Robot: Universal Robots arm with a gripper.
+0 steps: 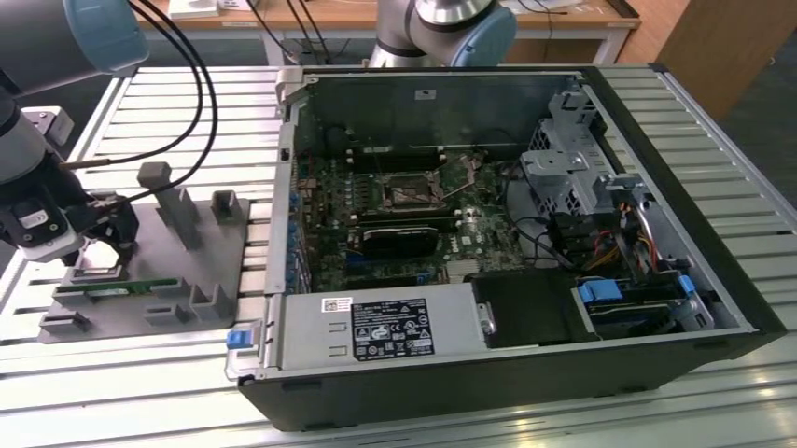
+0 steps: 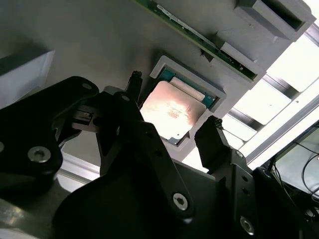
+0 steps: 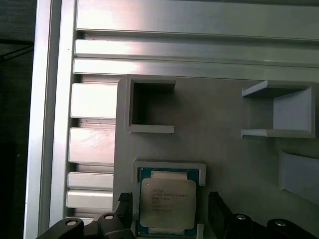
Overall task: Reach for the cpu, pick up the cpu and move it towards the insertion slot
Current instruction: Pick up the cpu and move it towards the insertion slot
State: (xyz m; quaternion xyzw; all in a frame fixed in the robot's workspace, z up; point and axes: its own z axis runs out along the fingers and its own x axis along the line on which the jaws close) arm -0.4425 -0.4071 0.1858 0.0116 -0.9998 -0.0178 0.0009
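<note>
The gripper [image 2: 173, 98] is held low over the grey tray [image 1: 156, 257], wide open and with nothing in its grasp. The cpu [image 3: 167, 201] is seen lying flat in a shallow framed pocket of the tray, metal face up, directly between the two black fingers [image 3: 219, 210]. In both wrist views one finger is placed on each side of the pocket, outside its frame, and a narrow gap is left between each finger and the chip.

The tray is laid on a table [image 1: 125, 383] of aluminium slats, towards the exterior view's left. An open computer case [image 1: 498, 373] is laid on the same table towards the exterior view's right. The insertion slot [image 1: 409, 193] is set on the board inside the case, well apart from the tray. A wooden desk [image 1: 373, 11] is seen behind the table, and black cables [image 1: 200, 84] are hung above the tray.

A memory stick [image 1: 118, 287] is laid in the tray just beside the chip's pocket. Upright posts [image 1: 187, 213] are raised from the tray between the gripper and the case. An empty square pocket [image 3: 149, 107] is found near the chip's pocket. The near wall of the case is raised between tray and slot, while the case is left uncovered on top.
</note>
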